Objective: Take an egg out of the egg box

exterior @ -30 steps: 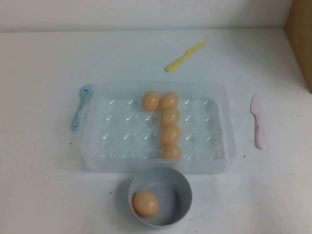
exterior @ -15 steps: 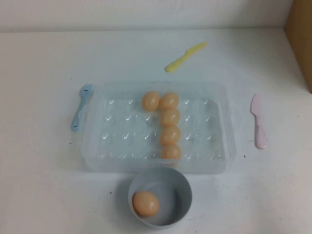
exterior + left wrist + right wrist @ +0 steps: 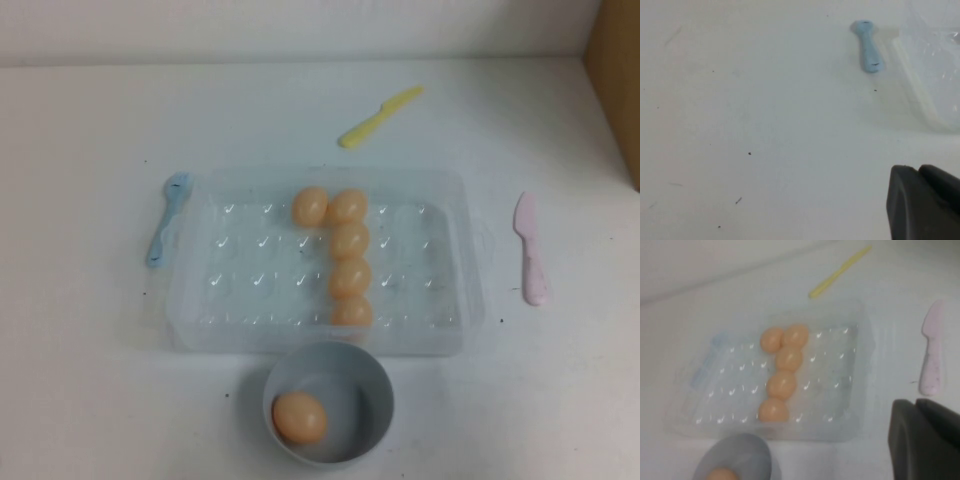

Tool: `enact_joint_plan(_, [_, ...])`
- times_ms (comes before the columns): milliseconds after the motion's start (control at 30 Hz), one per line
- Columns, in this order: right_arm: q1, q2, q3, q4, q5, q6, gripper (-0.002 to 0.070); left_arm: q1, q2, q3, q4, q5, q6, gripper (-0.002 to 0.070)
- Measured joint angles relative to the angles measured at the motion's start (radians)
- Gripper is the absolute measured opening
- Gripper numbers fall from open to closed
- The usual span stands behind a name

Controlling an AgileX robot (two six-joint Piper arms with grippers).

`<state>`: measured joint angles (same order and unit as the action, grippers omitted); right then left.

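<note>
The clear egg box [image 3: 190,250] lies mid-table with several light orange eggs in it, one [image 3: 310,206] beside a column of others [image 3: 350,278]. One more egg [image 3: 299,417] rests in the grey-blue bowl [image 3: 375,400] in front of the box. Neither gripper shows in the high view. In the right wrist view my right gripper [image 3: 916,402] is shut and empty, off the box's [image 3: 840,385] right front corner, well back from the eggs [image 3: 782,385]. My left gripper [image 3: 918,170] is shut and empty over bare table, left of the box's corner [image 3: 935,75].
A blue spoon [image 3: 167,217] lies against the box's left side. A yellow plastic knife [image 3: 380,115] is behind the box and a pink one [image 3: 530,248] to its right. A brown board [image 3: 615,80] stands at the far right edge.
</note>
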<state>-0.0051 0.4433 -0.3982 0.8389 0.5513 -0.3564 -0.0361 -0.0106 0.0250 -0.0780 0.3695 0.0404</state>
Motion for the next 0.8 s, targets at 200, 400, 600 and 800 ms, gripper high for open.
enact_joint_plan(200, [0.000, 0.361, -0.378, -0.142, 0.264, -0.002, -0.0017, 0.000, 0.000, 0.000, 0.000, 0.000, 0.000, -0.0005])
enact_joint_plan(400, [0.000, 0.640, -0.668, -0.261, 0.470, 0.018, -0.0017, 0.000, 0.000, 0.000, 0.000, 0.000, 0.000, -0.0005])
enact_joint_plan(600, [0.101, 0.862, -0.846, -0.441, 0.557, 0.140, -0.0017, 0.000, 0.000, 0.000, 0.000, 0.000, 0.000, -0.0005])
enact_joint_plan(800, [0.295, 1.048, -0.976, -0.628, 0.583, 0.273, -0.0017, 0.000, 0.000, 0.000, 0.000, 0.000, 0.000, -0.0005])
